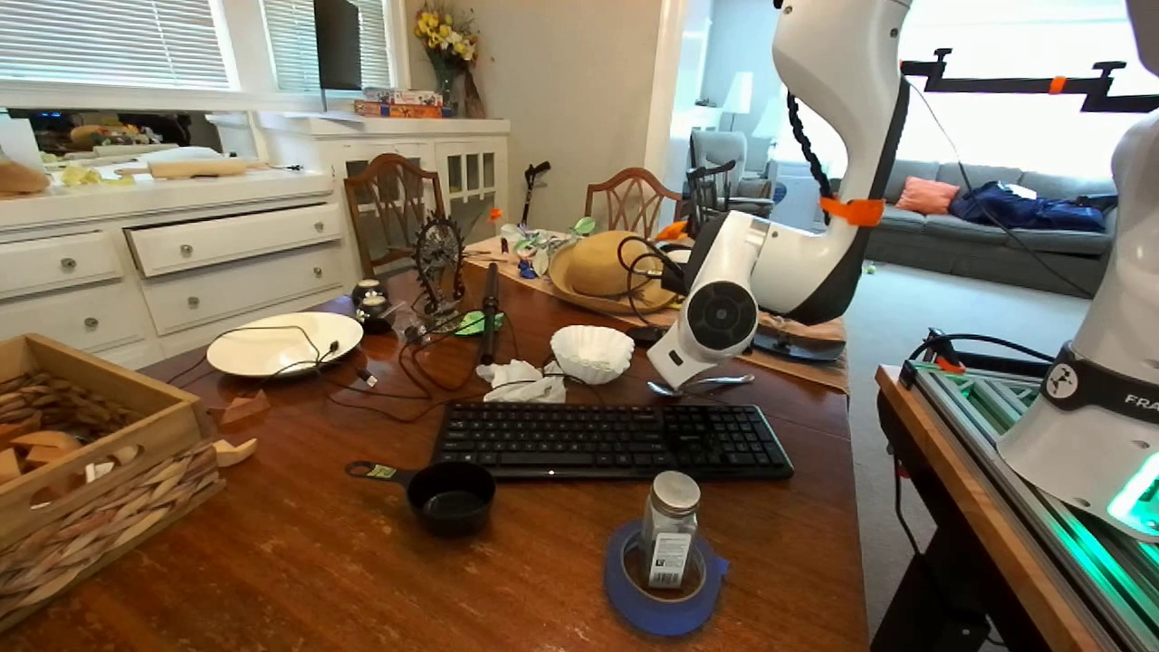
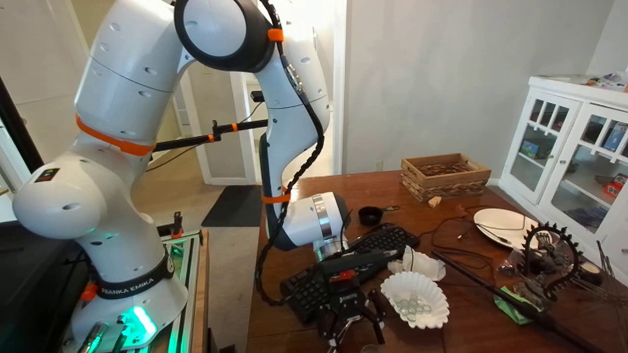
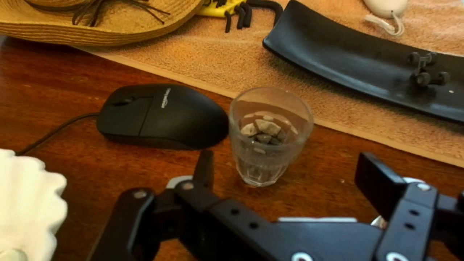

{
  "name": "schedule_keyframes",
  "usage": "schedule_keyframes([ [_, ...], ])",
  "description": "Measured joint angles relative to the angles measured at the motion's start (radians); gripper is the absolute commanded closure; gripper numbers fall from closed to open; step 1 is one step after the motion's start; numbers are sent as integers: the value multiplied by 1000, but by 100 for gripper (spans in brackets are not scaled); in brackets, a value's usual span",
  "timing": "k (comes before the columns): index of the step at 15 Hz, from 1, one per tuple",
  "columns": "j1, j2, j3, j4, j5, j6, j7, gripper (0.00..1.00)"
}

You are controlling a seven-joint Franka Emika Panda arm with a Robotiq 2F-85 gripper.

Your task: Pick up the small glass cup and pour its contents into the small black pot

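Wrist view, left to right: scalloped white bowl (image 3: 27, 206) at the near left edge; straw hat (image 3: 108, 32) far left, brim over the edge of a tan cloth (image 3: 224, 59); black mouse (image 3: 163, 117) closer in. Next we find the small glass cup (image 3: 269, 145), upright on the bench (image 3: 101, 170), grey and pale stones (image 3: 266, 128) inside. The mouse sits just left of it; we cannot tell whether they touch. We note the hand (image 3: 286, 170) on the near side, spread wide, one half left of the cup, the other right, both clear of it. Far right, a curved black board (image 3: 348, 59) lies on the cloth.

In an exterior view we log, left to right: woven basket (image 1: 109, 521) at the left edge; white plate (image 1: 244, 349) farther off; small black pot (image 1: 450, 514) upright on the bench, handle pointing left, well apart from the hand; black keyboard (image 1: 616, 441) just beside the pot, on its far right; blue tape roll (image 1: 661, 618) near right, a lidded jar (image 1: 670, 530) standing inside its ring. The white arm (image 1: 801, 263) hangs over from the right.

In an exterior view we see clear glass pieces (image 2: 412, 308) in the bowl.
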Motion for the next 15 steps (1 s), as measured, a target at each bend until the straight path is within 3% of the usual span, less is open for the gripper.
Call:
schedule_keyframes([
  [11,11,86,19,18,-6,-111,84,4],
  [15,1,104,17,31,-6,-113,119,1],
])
